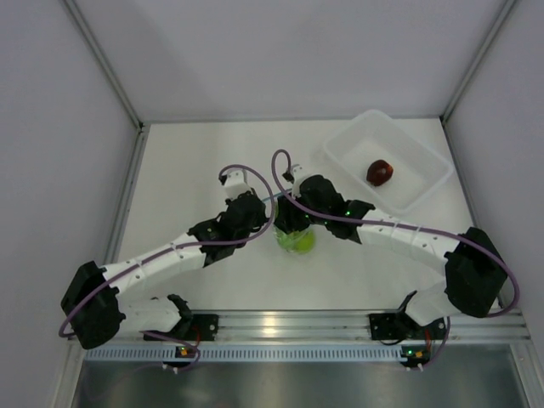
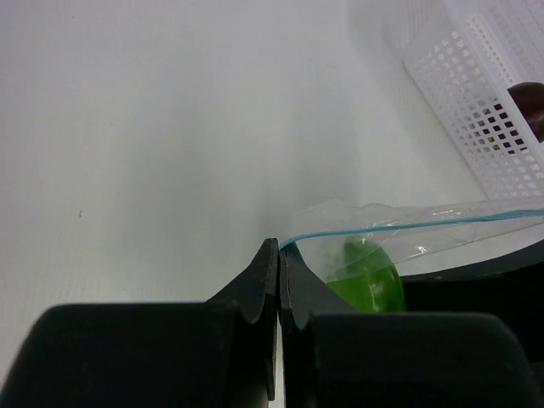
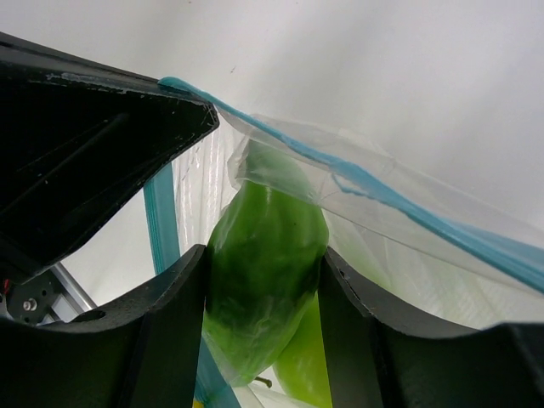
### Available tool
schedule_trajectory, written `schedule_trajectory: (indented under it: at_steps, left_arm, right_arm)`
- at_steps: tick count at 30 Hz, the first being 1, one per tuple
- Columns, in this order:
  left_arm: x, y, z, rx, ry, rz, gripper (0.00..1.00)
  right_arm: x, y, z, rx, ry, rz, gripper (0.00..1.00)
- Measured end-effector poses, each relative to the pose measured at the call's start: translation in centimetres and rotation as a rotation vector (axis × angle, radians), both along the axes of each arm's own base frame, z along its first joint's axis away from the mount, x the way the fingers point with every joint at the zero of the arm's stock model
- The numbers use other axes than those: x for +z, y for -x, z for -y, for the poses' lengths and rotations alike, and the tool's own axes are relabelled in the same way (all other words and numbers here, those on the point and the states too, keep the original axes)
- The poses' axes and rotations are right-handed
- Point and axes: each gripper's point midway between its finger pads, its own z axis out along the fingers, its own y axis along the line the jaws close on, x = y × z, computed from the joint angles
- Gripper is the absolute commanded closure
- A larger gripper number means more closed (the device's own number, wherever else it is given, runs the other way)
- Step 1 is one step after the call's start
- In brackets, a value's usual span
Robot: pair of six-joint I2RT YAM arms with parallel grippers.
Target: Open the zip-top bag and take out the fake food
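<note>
The clear zip-top bag with a teal zipper strip hangs between both grippers at the table's middle. My left gripper is shut on the bag's zipper edge; in the top view it is at the bag's left. My right gripper is shut on the elongated green fruit, which has bag film over it. The yellow-green apple lies just below, inside the bag. The dark red-brown fruit lies in the white tray.
The white perforated tray stands at the back right, close to the right arm. White walls enclose the table at left, back and right. The left gripper's black body fills the right wrist view's upper left.
</note>
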Motion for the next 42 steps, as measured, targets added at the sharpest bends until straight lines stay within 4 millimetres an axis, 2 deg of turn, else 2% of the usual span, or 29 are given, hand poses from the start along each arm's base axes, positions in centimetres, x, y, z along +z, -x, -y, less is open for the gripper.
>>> schedule_trajectory:
  at_steps: [10,18,24,27,28,30,31,32,35,39,42]
  left_arm:
    - [0.2,0.1,0.2,0.029,0.028,-0.034,1.00]
    - [-0.4,0.8,2.3,-0.068,0.062,-0.073,1.00]
    - [-1.1,2.8,2.5,-0.196,0.121,-0.041,0.97]
    - [-0.3,3.6,2.4,-0.254,0.143,0.000,0.92]
    - [-0.1,3.8,2.3,-0.272,0.148,0.013,0.84]
    - [0.5,3.9,2.1,-0.304,0.144,0.056,0.76]
    - [0.8,3.7,1.8,-0.306,0.140,0.079,0.68]
    - [1.0,3.4,1.2,-0.299,0.128,0.107,0.64]
    - [1.8,2.5,0.5,-0.292,0.099,0.160,0.59]
    - [1.9,2.3,0.7,-0.325,0.059,0.193,0.58]
    - [2.0,2.6,1.7,-0.390,0.059,0.206,0.48]
  right_arm:
    - [0.4,0.7,0.0,0.080,-0.013,0.066,1.00]
    - [0.6,1.6,1.2,0.114,-0.002,0.109,1.00]
    - [-0.7,2.4,2.1,0.112,0.050,0.062,1.00]
    - [-0.8,2.4,2.2,0.099,0.052,0.049,1.00]
    - [-0.8,2.4,2.2,0.097,0.051,0.047,1.00]
    - [-1.0,2.8,2.5,0.103,0.061,0.032,1.00]
    - [-1.4,3.2,2.8,0.108,0.076,0.016,1.00]
    - [-1.8,3.7,3.2,0.115,0.097,-0.009,1.00]
    - [-2.9,5.0,4.2,0.134,0.141,-0.069,1.00]
    - [-3.2,5.8,4.3,0.158,0.144,-0.102,1.00]
    - [-3.1,5.9,4.3,0.163,0.140,-0.104,1.00]
